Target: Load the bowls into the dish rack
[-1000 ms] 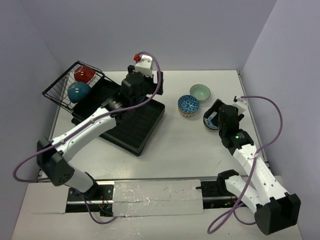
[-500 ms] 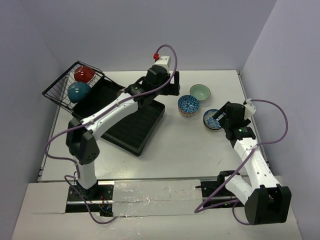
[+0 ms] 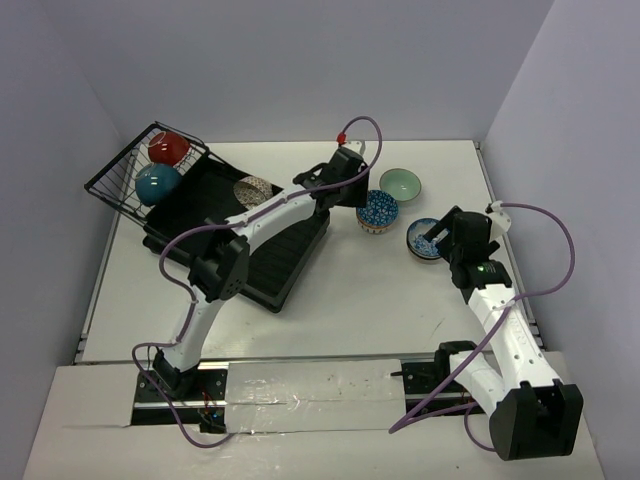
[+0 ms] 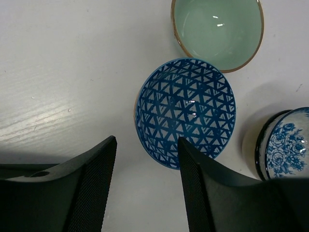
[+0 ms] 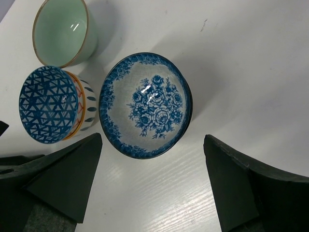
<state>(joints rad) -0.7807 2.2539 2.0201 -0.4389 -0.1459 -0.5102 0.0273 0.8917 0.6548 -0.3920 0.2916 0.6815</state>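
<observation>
My left gripper (image 3: 360, 198) (image 4: 146, 140) is open and empty, its fingertips just left of the blue lattice bowl (image 3: 378, 211) (image 4: 186, 112). The mint green bowl (image 3: 400, 184) (image 4: 217, 31) stands behind it. My right gripper (image 3: 440, 233) (image 5: 153, 139) is open and empty, just short of the blue-and-white floral bowl (image 3: 424, 241) (image 5: 147, 105). The black dish rack (image 3: 262, 262) lies at the left. Its wire basket (image 3: 112, 182) holds a red bowl (image 3: 170, 147) and a teal bowl (image 3: 158, 184). A pale patterned bowl (image 3: 255, 189) sits on the ribbed tray.
The mint green bowl and two stacks of bowls stand close together at the right back of the white table (image 3: 350, 290). Lilac walls close the table at the back and on both sides. My left arm stretches across the rack's right end.
My left arm has swung right from over the rack to the lattice bowl, uncovering the pale patterned bowl on the tray. My right gripper has drawn back a little from the floral bowl.
</observation>
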